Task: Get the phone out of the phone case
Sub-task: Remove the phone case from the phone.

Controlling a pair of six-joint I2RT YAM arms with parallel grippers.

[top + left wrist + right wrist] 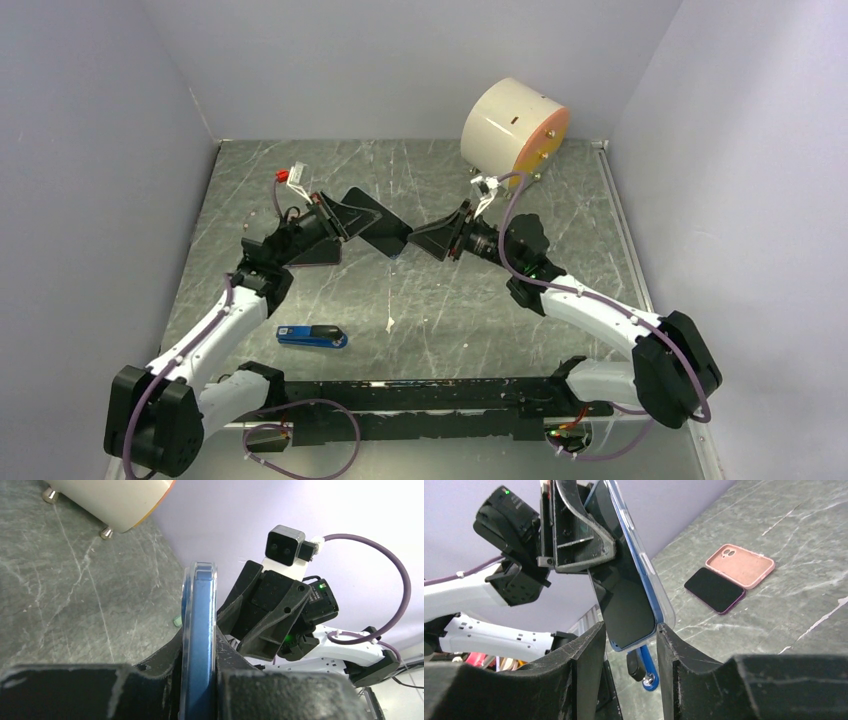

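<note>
A blue phone (624, 595) with a black screen sits in a clear case (663, 605). My left gripper (200, 680) is shut on its upper part and holds it in the air above the table's middle (375, 225). In the left wrist view the phone (200, 625) stands edge-on between the fingers. My right gripper (630, 645) is open, and its two fingers straddle the phone's lower end, the right finger (669, 650) close to the case edge. In the top view the two grippers (335, 215) (437, 240) face each other.
A pink phone case (740, 565) and a dark phone with a purple edge (714, 590) lie on the table. A blue-and-black tool (311, 336) lies near the front left. A white drum with an orange face (512, 130) stands at the back right.
</note>
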